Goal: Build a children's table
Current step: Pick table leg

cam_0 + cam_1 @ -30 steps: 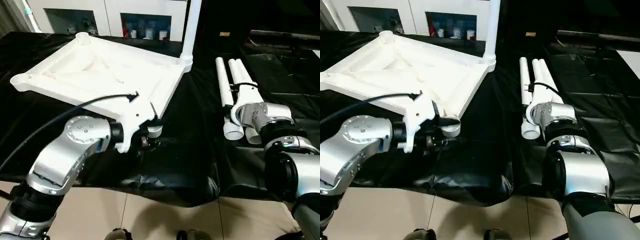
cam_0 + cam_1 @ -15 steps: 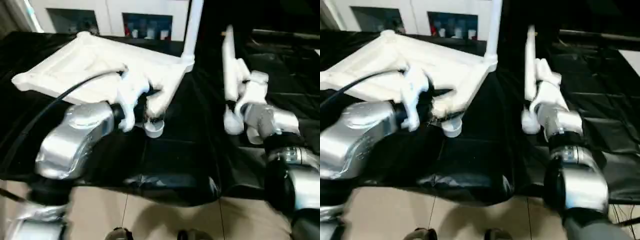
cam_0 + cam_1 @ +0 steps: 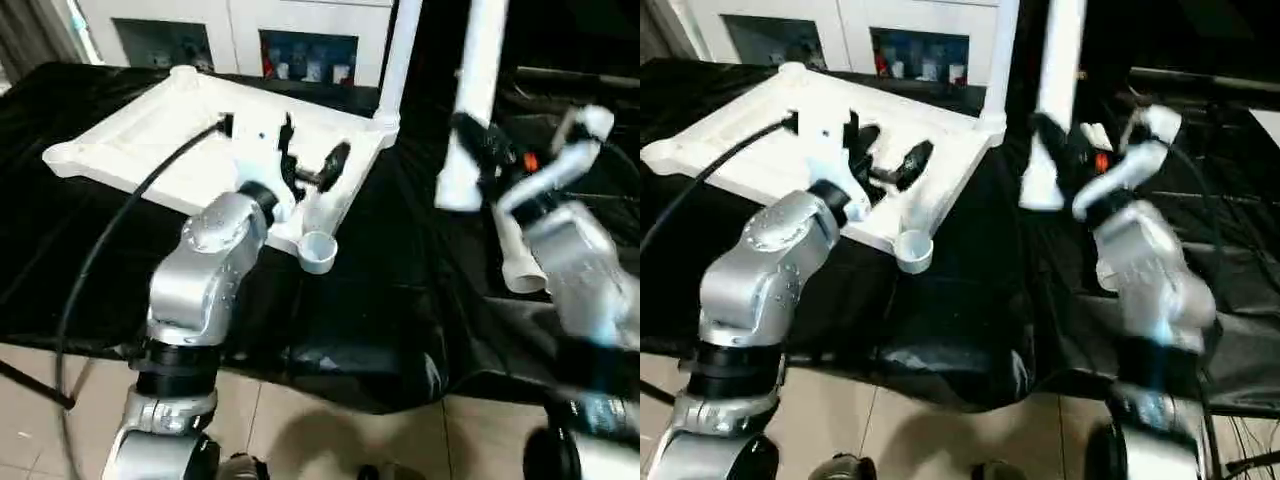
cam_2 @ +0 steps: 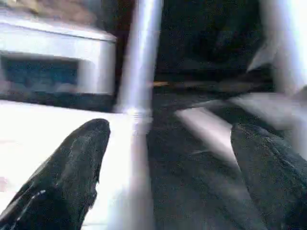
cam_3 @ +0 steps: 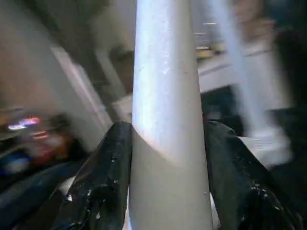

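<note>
Leg (image 3: 478, 90) now lifted upright, clamped in right gripper (image 3: 1065, 160); left gripper (image 3: 310, 165) spread apart above tabletop (image 3: 130, 150); near corner socket (image 3: 317, 250) presumably next

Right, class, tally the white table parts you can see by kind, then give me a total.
Tabletop: 1
Legs: 4: standing leg in a corner socket, held leg in the right gripper, two lying legs
Total: 5
</note>
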